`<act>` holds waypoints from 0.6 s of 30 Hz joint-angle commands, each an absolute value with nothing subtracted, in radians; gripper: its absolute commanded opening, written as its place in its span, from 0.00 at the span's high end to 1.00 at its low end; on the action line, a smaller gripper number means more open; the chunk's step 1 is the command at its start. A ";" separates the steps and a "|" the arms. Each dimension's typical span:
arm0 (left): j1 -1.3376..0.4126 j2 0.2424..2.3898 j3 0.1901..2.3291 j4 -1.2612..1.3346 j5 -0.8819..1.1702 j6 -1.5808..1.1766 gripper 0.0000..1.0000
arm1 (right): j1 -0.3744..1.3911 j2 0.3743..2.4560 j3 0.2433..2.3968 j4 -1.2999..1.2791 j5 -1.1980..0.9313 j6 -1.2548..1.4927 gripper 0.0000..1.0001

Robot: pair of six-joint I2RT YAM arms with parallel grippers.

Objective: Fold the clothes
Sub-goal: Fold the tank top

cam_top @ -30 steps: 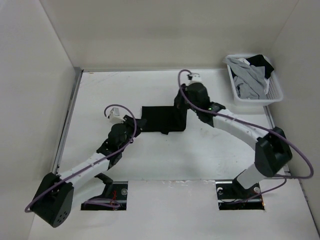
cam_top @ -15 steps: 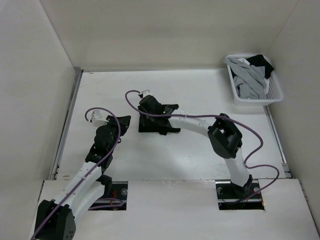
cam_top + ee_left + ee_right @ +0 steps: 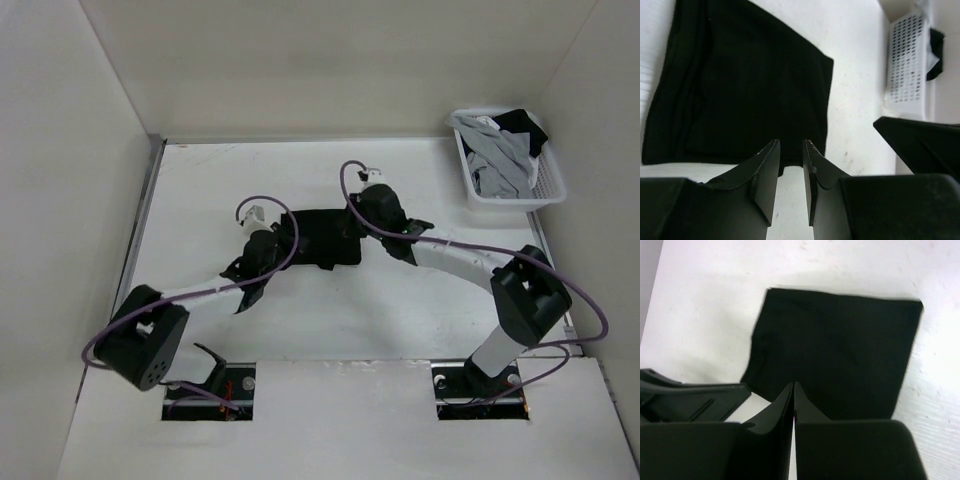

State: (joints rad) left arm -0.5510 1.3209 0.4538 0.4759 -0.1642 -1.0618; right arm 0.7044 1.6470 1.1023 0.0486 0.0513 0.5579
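Note:
The clothes, a black T-shirt (image 3: 322, 238), lie folded into a small rectangle in the middle of the white table (image 3: 230, 180). My left gripper (image 3: 287, 235) is at the shirt's left edge. In the left wrist view this gripper (image 3: 790, 146) is open, its tips just over the hem of the shirt (image 3: 750, 90), with bare table showing between the fingers (image 3: 767, 165). My right gripper (image 3: 352, 226) hovers at the shirt's right side. In the right wrist view this gripper (image 3: 793, 386) is shut, tips over the near edge of the shirt (image 3: 840, 345). I cannot tell whether any fabric is pinched.
A white mesh basket (image 3: 545, 185) stands at the back right, holding a light grey garment (image 3: 498, 155) and a dark one (image 3: 522, 122). The basket (image 3: 907, 60) also shows in the left wrist view. White walls close in the table on three sides.
My left arm has swung in from the left to the shirt's left edge. My right arm has drawn back from the shirt's left side to its right side, and its jaws have closed.

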 commanded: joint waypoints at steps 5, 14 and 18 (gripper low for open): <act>-0.513 1.486 0.439 0.627 -0.164 -1.065 0.78 | 0.639 1.678 0.894 0.327 -0.121 0.686 0.95; -0.424 1.563 0.347 0.682 -0.091 -1.086 0.78 | 0.610 1.747 0.747 0.410 -0.109 0.804 0.95; -0.403 1.433 0.304 0.690 -0.075 -1.077 0.77 | 0.590 1.709 0.716 0.413 -0.118 0.816 0.93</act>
State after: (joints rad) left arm -0.4191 1.5249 0.3450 0.6769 -0.0856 -1.0874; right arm 0.6064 1.7363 0.7368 0.3561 -0.1162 0.7902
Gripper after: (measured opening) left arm 0.222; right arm 0.063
